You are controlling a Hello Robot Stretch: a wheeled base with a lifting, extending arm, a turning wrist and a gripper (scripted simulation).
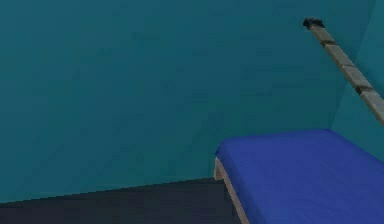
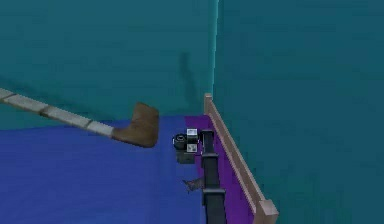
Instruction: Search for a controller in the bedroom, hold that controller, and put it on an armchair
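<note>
Gripper [image 2: 178,141] stands at the far end of the arm [image 2: 210,192], a dark bar rising from the near edge of the arm side view. It sits just left of two white squares [image 2: 191,145] with black marks. Its dark body shows against the blue bed [image 2: 70,180], near the far right corner of the cover.

Finger state: cannot be told. Load: cannot be told, since the bed cover lies directly behind the gripper's far end.

The brown blade [image 2: 141,126] of a stick [image 2: 70,115] lies near the gripper, on its left. Contact between gripper and blade cannot be judged. The pale banded shaft runs from the blade to the view's left edge.

A small dark shape [image 2: 188,183] lies on the cover just left of the arm, nearer than the gripper. Whether it is the controller cannot be told.

A wooden frame [image 2: 236,160] borders the bed on the right, with a purple strip [image 2: 222,165] between arm and frame. Teal walls [image 2: 300,80] meet in a corner beyond the bed. In the forward view a dark floor [image 1: 100,205] lies left of the bed.

Writing: the black marks on the squares are too small to read.
</note>
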